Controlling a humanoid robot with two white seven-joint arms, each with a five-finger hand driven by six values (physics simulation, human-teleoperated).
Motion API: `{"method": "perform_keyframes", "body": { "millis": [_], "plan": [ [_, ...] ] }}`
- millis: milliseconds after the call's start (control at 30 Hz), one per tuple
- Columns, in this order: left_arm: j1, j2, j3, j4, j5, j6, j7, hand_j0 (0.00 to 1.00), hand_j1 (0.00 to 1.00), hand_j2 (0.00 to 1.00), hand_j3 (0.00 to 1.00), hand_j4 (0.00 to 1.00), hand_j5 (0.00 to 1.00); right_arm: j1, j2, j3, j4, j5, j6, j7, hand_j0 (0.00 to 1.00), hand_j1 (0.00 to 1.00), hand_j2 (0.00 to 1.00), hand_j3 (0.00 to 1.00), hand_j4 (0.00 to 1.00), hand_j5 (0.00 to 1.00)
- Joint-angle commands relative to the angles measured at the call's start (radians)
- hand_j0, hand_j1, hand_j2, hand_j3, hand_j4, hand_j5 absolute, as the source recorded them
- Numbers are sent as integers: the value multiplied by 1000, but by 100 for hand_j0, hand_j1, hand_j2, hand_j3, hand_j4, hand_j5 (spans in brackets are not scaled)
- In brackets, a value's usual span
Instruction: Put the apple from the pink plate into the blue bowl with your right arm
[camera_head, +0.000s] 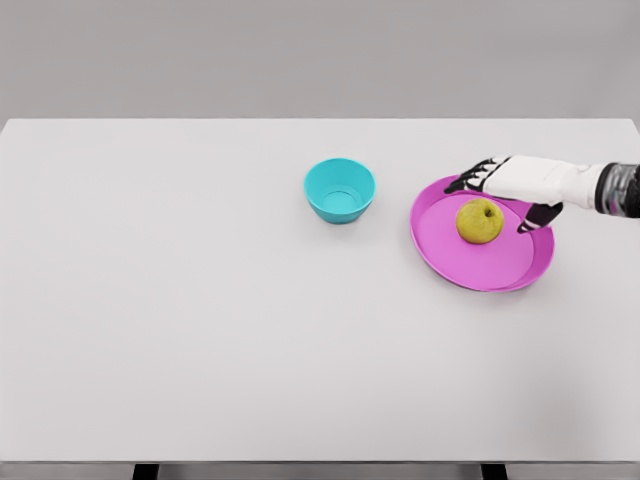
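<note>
Yellow-green and round, the apple (480, 221) sits right of centre in the frame, resting inside the pink plate (470, 268) with its stem dimple facing up. My right hand (512, 186) enters from the right edge and hovers over the plate's upper rim, just behind the apple; its dark-tipped fingers (472, 180) are spread and hold nothing, and the thumb (540, 216) hangs beside the fruit's right flank. Whether any digit touches the skin cannot be determined from this view. My left arm is not visible. I judge the apple to be rigid, moderately light and smooth-skinned, so it may roll on the shallow plate if nudged from one side only. Recommended hold: close around its widest girth, thumb on the right flank and fingers on the opposite left side, with equal pressure so the round surface does not squirt out. Avoid the stem dimple, which offers no purchase. The blue bowl (340, 190) stands on the white table (160, 300) to the left of the plate, near but apart, upright and open. Its mouth appears wide enough to accept the fruit; a low release is advisable, as the bowl looks light and could shift.
</note>
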Motion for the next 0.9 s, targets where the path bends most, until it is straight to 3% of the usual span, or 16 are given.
{"method": "perform_keyframes", "body": {
  "millis": [0, 767, 867],
  "plan": [
    [0, 0, 0, 0, -1, 0, 0, 100, 100, 100, 100, 100, 100, 0, 8, 17, 23, -1, 2, 0, 100, 100, 100, 100, 100, 100],
    [0, 0, 0, 0, -1, 0, 0, 100, 100, 100, 100, 100, 100, -23, 34, 85, 60, 1, 2, 0, 100, 100, 100, 100, 100, 100],
    [0, 0, 0, 0, 0, 0, 0, 100, 100, 100, 100, 100, 100, -23, 34, 85, 63, 1, 2, 0, 90, 90, 90, 90, 90, 90]
  ]
}}
